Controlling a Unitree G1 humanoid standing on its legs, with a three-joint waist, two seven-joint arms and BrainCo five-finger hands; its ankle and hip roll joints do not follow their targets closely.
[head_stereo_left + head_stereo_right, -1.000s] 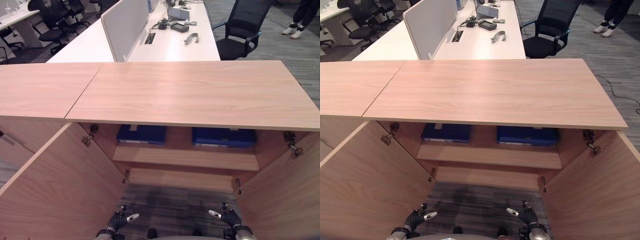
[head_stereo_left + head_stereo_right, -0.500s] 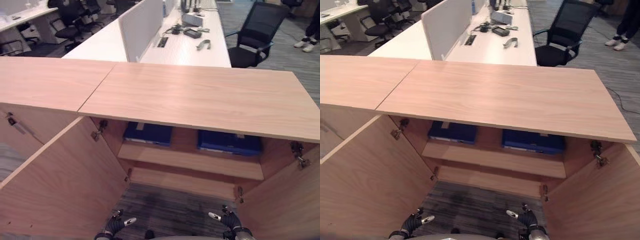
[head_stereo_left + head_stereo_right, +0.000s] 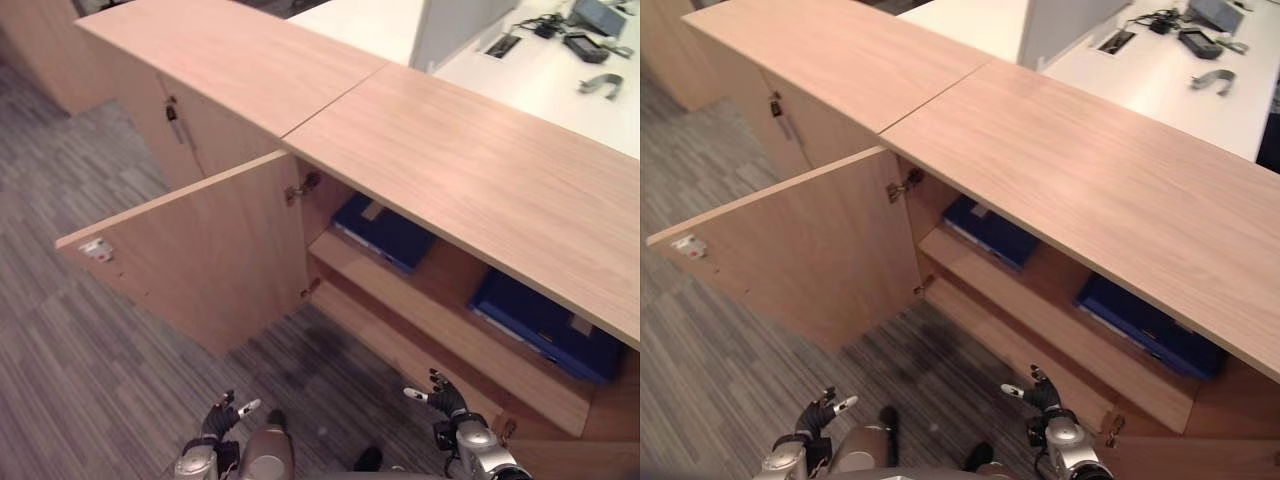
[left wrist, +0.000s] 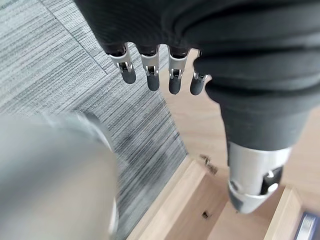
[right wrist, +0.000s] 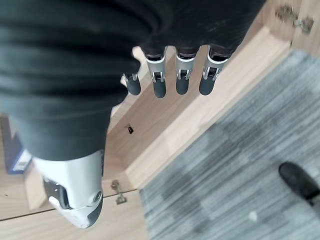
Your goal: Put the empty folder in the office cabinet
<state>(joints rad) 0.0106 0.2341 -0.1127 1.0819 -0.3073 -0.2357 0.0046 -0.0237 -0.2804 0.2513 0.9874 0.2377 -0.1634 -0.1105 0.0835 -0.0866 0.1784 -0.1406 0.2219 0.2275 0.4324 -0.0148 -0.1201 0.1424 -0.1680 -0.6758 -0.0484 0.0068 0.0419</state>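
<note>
2 blue folders (image 3: 382,232) flat, cabinet (image 3: 480,170) shelf

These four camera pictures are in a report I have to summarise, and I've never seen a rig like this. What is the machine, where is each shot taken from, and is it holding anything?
It is a two-legged humanoid robot looking down at an office cabinet. The two wide pictures come from the paired cameras in its head, so they show one scene from slightly different spots. The two close-ups come from cameras on its wrists, each looking along its own hand.

The left hand and the right hand hang low over the grey carpet, fingers relaxed and open, holding nothing. The cabinet's left door stands open. On the upper shelf lie two blue folders, set apart from each other. The cabinet's wooden top is bare. Behind it a white desk carries some small dark devices and cables.
</note>
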